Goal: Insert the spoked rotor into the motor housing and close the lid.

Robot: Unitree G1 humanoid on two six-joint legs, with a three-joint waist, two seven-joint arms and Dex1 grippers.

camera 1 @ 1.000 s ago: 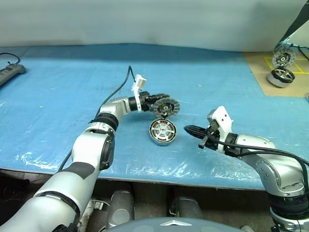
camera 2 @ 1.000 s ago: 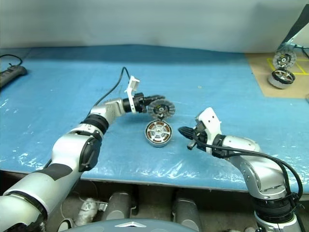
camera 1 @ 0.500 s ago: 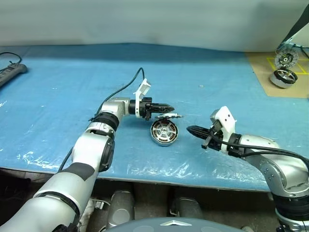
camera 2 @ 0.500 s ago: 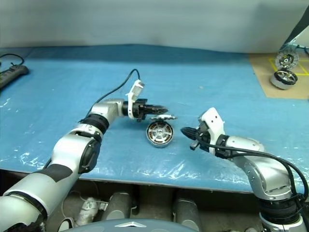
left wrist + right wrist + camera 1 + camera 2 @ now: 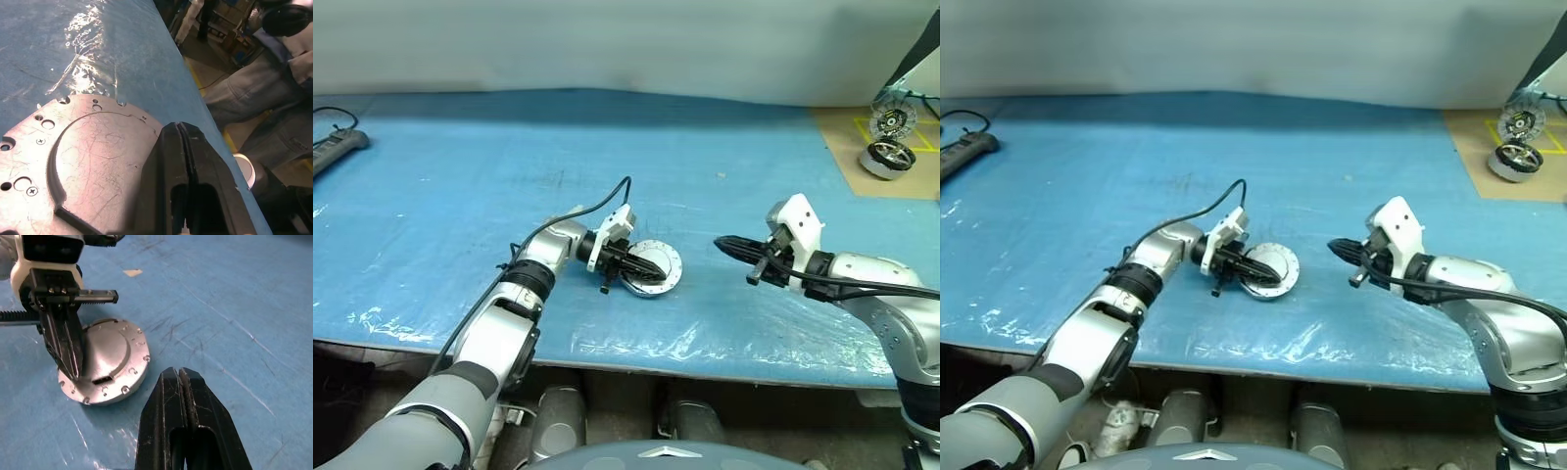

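Now, round scratched grey metal lid (image 5: 653,268) lying flat over its housing mid-counter (image 5: 431,196) on glossy blue sheet, left end effector (image 5: 68,360) pressed together atop it, right end effector (image 5: 724,245) together, hovering beside.

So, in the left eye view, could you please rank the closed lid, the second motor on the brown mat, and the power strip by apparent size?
1. lid, largest.
2. second motor and power strip look similar; the strip is cut off at the edge and both lie farther away, so unranked.

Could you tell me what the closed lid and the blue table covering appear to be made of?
The lid: likely bare metal, matte silver-grey, finely scratched, with small screws and drilled holes. The table covering: probably glossy plastic sheeting, given its wrinkles and glare.
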